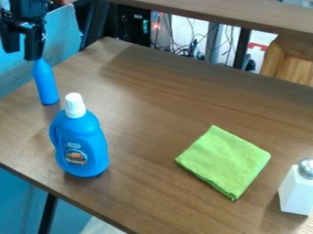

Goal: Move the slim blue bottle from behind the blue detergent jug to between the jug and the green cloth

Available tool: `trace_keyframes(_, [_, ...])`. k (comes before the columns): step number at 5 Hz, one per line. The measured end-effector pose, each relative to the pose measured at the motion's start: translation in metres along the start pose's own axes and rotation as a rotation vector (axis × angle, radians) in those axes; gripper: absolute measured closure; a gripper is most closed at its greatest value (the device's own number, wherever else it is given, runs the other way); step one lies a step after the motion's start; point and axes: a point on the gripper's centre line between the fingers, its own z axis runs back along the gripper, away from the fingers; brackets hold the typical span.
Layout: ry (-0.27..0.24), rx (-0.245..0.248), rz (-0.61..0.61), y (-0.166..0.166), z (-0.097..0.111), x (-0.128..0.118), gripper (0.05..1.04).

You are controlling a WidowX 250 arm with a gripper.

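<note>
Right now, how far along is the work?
Looks done: the green cloth lies folded and the blue jug stands capped. In hand: nothing clearly gripped; the gripper, fingers apart, is by the slender blue bottle. Left, seemingly: any grasp, as that bottle stands on the table.

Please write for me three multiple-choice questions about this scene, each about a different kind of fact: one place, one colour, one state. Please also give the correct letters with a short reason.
1. Where in the view is the gripper?
A. lower right
B. upper left
C. centre

2. What colour is the cap of the large bottle?
A. white
B. red
C. yellow

3. How does the green cloth lie?
A. rolled up
B. crumpled in a ball
C. folded flat

Answers:
1: B, it hangs in that corner, by the top of the slim blue bottle.
2: A, the cap is white above the blue body.
3: C, it is a flat square with layered edges.
</note>
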Motion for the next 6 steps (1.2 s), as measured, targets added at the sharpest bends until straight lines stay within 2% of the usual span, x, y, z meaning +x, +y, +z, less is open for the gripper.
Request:
trace_keyframes(2, [0.012,-0.009,-0.027,0.000,-0.007,0.003,0.082])
trace_keyframes(3, [-0.009,0.003,-0.036,0.002,-0.007,0.006,0.082])
trace_keyframes(4, [-0.029,0.004,-0.037,0.003,-0.010,0.010,0.137])
trace_keyframes(5, [-0.065,-0.032,-0.044,-0.004,-0.015,0.016,0.413])
trace_keyframes(6, [-0.073,-0.044,-0.040,-0.006,-0.017,0.017,0.651])
